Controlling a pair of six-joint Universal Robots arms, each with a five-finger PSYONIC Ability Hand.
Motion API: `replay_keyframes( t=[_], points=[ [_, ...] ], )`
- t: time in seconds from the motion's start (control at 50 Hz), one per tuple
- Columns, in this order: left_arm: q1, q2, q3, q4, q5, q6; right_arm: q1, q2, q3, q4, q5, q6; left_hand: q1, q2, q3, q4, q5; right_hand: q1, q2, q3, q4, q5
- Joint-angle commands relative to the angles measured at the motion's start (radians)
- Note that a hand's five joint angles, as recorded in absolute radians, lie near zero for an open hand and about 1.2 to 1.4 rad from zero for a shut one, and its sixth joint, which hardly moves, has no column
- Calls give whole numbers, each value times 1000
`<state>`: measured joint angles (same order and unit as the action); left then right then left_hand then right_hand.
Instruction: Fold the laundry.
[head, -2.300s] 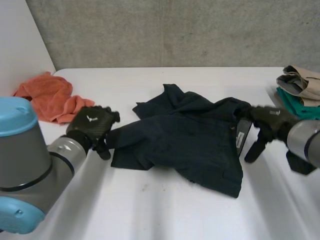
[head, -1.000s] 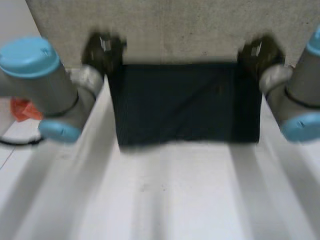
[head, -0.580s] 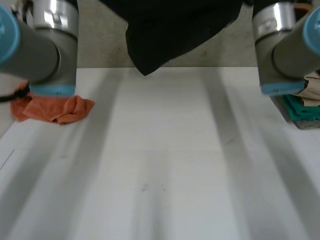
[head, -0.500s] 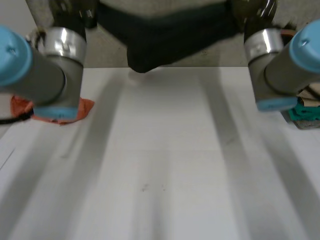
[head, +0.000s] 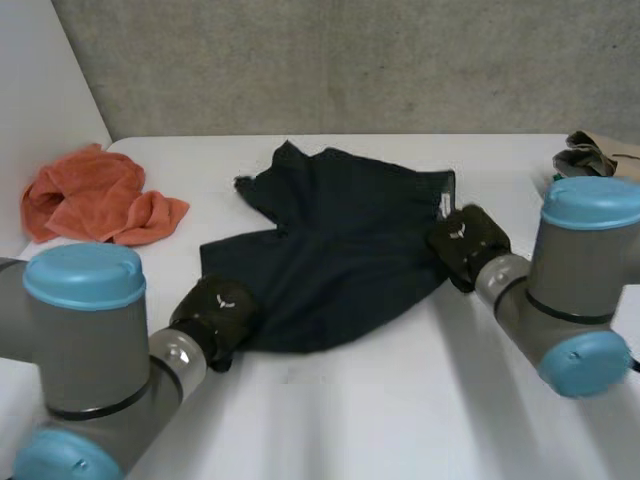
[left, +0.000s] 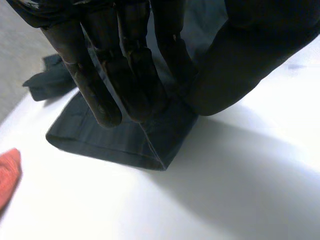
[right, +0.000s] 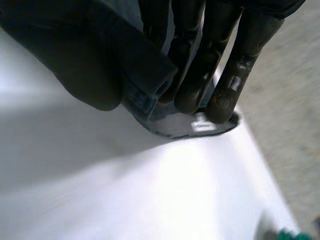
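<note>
Dark navy shorts (head: 335, 245) lie spread on the white table (head: 380, 410), waistband toward the right. My left hand (head: 218, 312) pinches the near corner of a leg hem between straight fingers (left: 135, 80) and thumb. My right hand (head: 465, 243) pinches the near waistband corner, where a white label (right: 202, 125) shows at its fingertips (right: 220, 102). Both hands sit low at the table surface.
An orange towel (head: 95, 205) lies crumpled at the far left of the table. A stack of folded clothes, beige (head: 600, 155) on top, stands at the far right edge behind my right arm. A grey wall runs along the back.
The shorts hung high in the air between both raised hands; now both arms have come down and laid them flat on the table, still gripped at both corners.
</note>
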<state>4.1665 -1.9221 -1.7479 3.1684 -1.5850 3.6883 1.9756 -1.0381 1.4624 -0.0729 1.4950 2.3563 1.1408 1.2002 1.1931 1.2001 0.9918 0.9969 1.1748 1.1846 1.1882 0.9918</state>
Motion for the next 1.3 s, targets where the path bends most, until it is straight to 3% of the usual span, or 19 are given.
replay_keyframes(
  t=[0.02, 0.12, 0.26, 0.4, 0.46, 0.56, 0.66, 0.74, 0.86, 0.94, 1.08, 1.14, 1.16, 1.18, 1.2, 1.22, 1.24, 1.3],
  points=[
    [-14, 150, -81, -218, -10, 6, -6, -126, 163, 290, -7, -22, 255, 196, 203, 196, 230, 399, 221, 212, 208, 230],
    [-87, 206, -114, -352, -33, -1, -11, -200, 286, 429, -7, -94, 255, 196, 203, 196, 230, 399, 221, 212, 208, 230],
    [-149, 250, -133, -410, -56, 7, -17, -319, 400, 487, -18, -135, 255, 196, 203, 196, 230, 399, 221, 212, 208, 230],
    [-218, 325, -105, -563, -50, 33, -44, -448, 420, 597, -54, -163, 255, 196, 203, 196, 230, 399, 221, 212, 208, 230],
    [-214, 313, -61, -555, -50, 65, -64, -453, 386, 607, -90, -163, 255, 196, 203, 196, 230, 399, 221, 212, 208, 230],
    [-146, 174, 96, -383, -52, 130, -80, -444, 314, 549, -148, -112, 255, 196, 203, 196, 230, 399, 221, 212, 208, 230],
    [-68, -15, 306, -130, -50, 165, -96, -343, 224, 403, -131, -8, 255, 196, 203, 196, 230, 399, 221, 212, 208, 230],
    [-40, -185, 513, 97, -47, 182, -93, -240, 118, 320, -52, 55, 255, 196, 203, 196, 230, 399, 221, 212, 208, 230],
    [-22, -495, 870, 355, 8, 237, -89, -51, -57, 135, 171, 51, 255, 196, 203, 196, 230, 399, 221, 212, 208, 230],
    [-20, -679, 1090, 370, 74, 242, -89, 71, -152, 12, 252, 0, 255, 196, 203, 196, 230, 399, 221, 212, 208, 230],
    [-20, -937, 1396, 383, 122, 240, -87, 243, -264, -140, 295, -97, 255, 196, 203, 196, 230, 399, 221, 212, 208, 230],
    [-20, -951, 1377, 393, 126, 240, -86, 274, -280, -188, 301, -106, 255, 196, 203, 196, 230, -196, -374, -384, -388, -366],
    [-26, -951, 1345, 416, 125, 240, -86, 279, -281, -212, 304, -95, 26, -33, -26, -33, 1, -637, -815, -825, -829, -807],
    [-31, -950, 1326, 433, 125, 237, -86, 277, -277, -219, 304, -92, -368, -428, -421, -428, -394, -822, -1000, -1010, -1014, -992],
    [-32, -946, 1306, 453, 120, 237, -86, 273, -271, -228, 304, -91, -820, -879, -872, -879, -845, -822, -1000, -1010, -1014, -992],
    [-34, -942, 1288, 478, 119, 237, -84, 261, -258, -235, 304, -83, -966, -1026, -1019, -1026, -992, -822, -1000, -1010, -1014, -992],
    [-36, -924, 1250, 520, 111, 237, -84, 248, -254, -235, 303, -75, -896, -956, -949, -956, -922, -822, -1000, -1010, -1014, -992],
    [-37, -865, 1185, 567, 108, 236, -86, 163, -215, -237, 297, -11, -966, -1026, -1019, -1026, -992, -822, -1000, -1010, -1014, -992]
  ],
)
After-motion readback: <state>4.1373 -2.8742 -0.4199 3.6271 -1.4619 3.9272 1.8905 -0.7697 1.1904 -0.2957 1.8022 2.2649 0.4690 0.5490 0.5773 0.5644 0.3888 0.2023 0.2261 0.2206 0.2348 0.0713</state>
